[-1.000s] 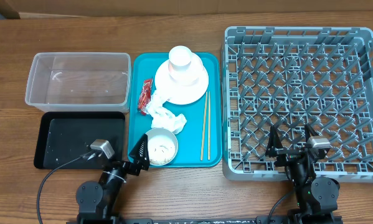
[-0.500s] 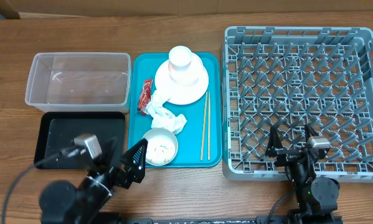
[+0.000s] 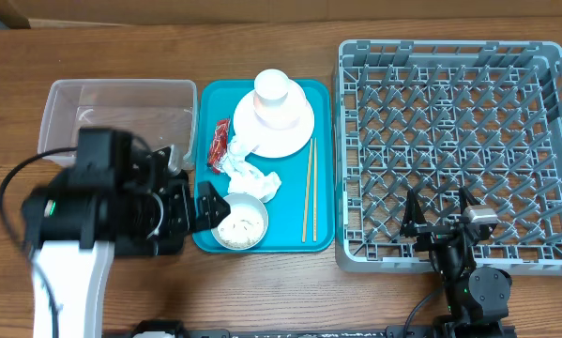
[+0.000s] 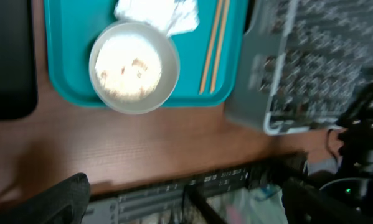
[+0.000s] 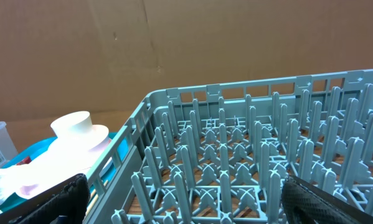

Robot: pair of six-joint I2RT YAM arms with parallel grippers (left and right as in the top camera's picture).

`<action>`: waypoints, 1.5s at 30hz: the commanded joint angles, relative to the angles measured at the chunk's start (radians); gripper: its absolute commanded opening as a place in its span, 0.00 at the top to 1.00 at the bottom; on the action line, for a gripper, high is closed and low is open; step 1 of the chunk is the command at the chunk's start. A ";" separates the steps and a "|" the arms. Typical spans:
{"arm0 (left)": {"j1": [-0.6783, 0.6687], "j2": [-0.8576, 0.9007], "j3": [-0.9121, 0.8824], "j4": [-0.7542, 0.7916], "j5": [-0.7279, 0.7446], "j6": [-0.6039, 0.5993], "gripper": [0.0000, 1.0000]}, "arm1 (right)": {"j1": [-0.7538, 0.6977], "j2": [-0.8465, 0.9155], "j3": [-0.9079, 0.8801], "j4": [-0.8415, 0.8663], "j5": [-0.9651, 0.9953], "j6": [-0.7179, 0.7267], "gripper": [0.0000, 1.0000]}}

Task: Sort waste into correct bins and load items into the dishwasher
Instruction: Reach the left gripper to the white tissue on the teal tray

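Observation:
On the teal tray (image 3: 320, 230) lie a white bowl (image 3: 240, 224) of rice (image 4: 129, 62), a crumpled tissue (image 3: 253, 179), a red wrapper (image 3: 218, 145), chopsticks (image 3: 309, 188) and a plate (image 3: 299, 131) with an upturned white cup (image 3: 273, 88) on it. My left gripper (image 3: 200, 205) hangs open and empty, high above the tray's front left corner beside the bowl; its wrist view looks down on the bowl (image 4: 134, 66). My right gripper (image 3: 440, 212) rests open at the front edge of the grey dish rack (image 3: 454, 141), nothing between its fingers (image 5: 46, 199).
A clear tub (image 3: 112, 108) stands at the back left. The black tray (image 4: 9, 62) in front of it is mostly hidden in the overhead view by my raised left arm (image 3: 83, 211). Rack pegs (image 5: 236, 155) stand directly ahead of the right gripper.
My left arm has risen from the table's front edge and turned, gripper still open. The right arm has not moved.

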 commanded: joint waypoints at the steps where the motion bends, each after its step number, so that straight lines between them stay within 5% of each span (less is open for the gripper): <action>1: 0.004 0.103 0.002 -0.043 0.024 0.048 0.25 | -0.001 -0.010 -0.010 0.008 -0.005 -0.003 0.00; 2: 0.002 0.140 0.002 -0.057 0.062 0.091 0.68 | -0.001 -0.010 -0.010 0.008 -0.005 -0.003 0.00; 3: -0.002 0.167 0.002 -0.063 0.092 0.129 0.96 | -0.001 -0.010 -0.010 0.008 -0.005 -0.003 0.00; 10: -0.084 0.244 0.002 -0.016 0.070 0.143 0.96 | -0.001 -0.010 -0.010 0.008 -0.005 -0.003 0.00; 19: -0.238 0.244 0.002 0.158 -0.267 -0.158 0.93 | -0.001 -0.010 -0.010 0.008 -0.005 -0.003 0.00; 22: -0.293 0.246 0.002 0.265 -0.393 -0.171 0.61 | -0.001 -0.010 -0.010 0.008 -0.005 -0.003 0.00; 30: -0.330 0.332 0.001 0.464 -0.506 -0.173 0.27 | -0.001 -0.010 -0.010 0.008 -0.005 -0.003 0.00; 45: -0.330 0.615 0.001 0.599 -0.500 -0.173 0.28 | -0.001 -0.010 -0.010 0.008 -0.005 -0.003 0.00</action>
